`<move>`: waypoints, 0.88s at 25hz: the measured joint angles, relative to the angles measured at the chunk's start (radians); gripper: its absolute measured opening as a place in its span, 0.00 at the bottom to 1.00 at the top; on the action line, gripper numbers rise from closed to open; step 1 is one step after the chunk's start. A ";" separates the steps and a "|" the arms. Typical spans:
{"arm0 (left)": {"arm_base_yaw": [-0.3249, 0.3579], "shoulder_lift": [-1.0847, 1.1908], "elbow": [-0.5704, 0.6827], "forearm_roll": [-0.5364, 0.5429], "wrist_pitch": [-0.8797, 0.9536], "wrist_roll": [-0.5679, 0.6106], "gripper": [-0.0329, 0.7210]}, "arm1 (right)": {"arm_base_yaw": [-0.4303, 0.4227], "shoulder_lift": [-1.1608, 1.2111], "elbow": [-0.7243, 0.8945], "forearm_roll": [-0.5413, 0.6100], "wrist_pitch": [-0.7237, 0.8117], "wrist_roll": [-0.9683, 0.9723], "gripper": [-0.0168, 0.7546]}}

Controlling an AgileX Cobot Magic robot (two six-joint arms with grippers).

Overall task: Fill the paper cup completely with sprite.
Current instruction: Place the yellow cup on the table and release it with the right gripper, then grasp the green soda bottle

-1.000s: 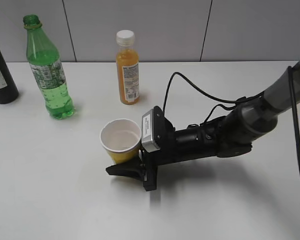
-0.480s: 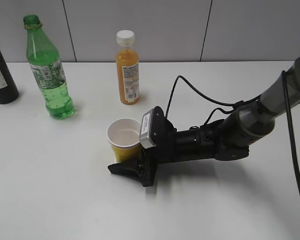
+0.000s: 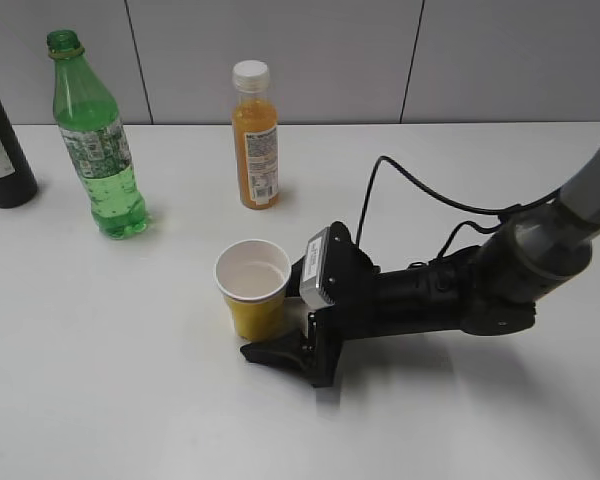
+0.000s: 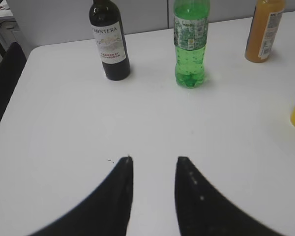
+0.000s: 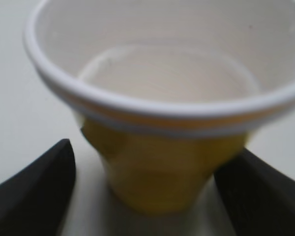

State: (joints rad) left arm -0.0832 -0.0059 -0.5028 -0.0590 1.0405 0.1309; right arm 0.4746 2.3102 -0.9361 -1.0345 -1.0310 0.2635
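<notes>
A: We see the small yellow paper cup with white rim [image 3: 252, 289] upright on the white worktop [image 3: 100, 370], between the right gripper's [image 3: 280, 325] jaws.

B: Gripped?

A: No, jaws wide, gaps both sides. Left gripper's [image 4: 154, 160] jaws narrowly parted, empty; tall green plastic sprite bottle [image 4: 190, 42] stands well apart.

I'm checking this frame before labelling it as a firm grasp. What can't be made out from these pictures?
- Detail: the right wrist view is blurred, so fine detail on the yellow paper cup is unclear.
- The far fingertip: hidden behind the cup in the exterior view.
- The cup: cut off by the left wrist view's right edge.
- The green plastic bottle's label text: too small.
- The left gripper: outside the exterior view.
</notes>
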 joint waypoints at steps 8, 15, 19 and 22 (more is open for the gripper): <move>0.000 0.000 0.000 0.000 0.000 0.000 0.36 | -0.111 -0.106 0.147 0.094 0.035 -0.067 0.91; 0.000 0.000 0.000 0.000 0.000 0.000 0.36 | -0.168 -0.244 0.238 0.192 0.049 -0.074 0.89; 0.000 0.000 0.000 0.000 0.000 0.000 0.36 | -0.169 -0.339 0.244 0.322 0.162 -0.096 0.88; 0.000 0.000 0.000 0.000 0.000 0.000 0.36 | -0.169 -0.413 0.245 0.504 0.285 -0.179 0.87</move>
State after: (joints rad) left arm -0.0832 -0.0059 -0.5028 -0.0590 1.0405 0.1309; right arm 0.3058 1.8975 -0.6911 -0.5308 -0.7464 0.0848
